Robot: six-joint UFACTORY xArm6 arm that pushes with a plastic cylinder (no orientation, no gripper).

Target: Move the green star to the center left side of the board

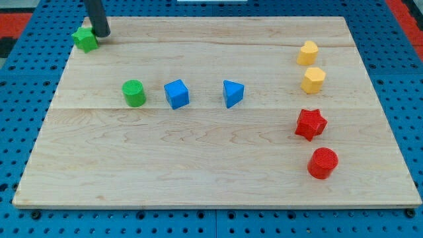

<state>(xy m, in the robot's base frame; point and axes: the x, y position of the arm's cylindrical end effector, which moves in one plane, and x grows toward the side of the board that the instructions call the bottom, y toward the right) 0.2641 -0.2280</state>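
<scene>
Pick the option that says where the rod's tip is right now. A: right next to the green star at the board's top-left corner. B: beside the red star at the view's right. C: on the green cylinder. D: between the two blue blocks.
A: my tip sits just to the view's right of the green star at the board's top-left corner, far from the red star and the blue blocks.

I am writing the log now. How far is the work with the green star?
Done: my tip has reached the green star and stands right beside it, on the view's right. In hand: the star sits at the board's top left corner, partly over the edge. Left: pushing it toward the view's bottom, to the center left.
</scene>
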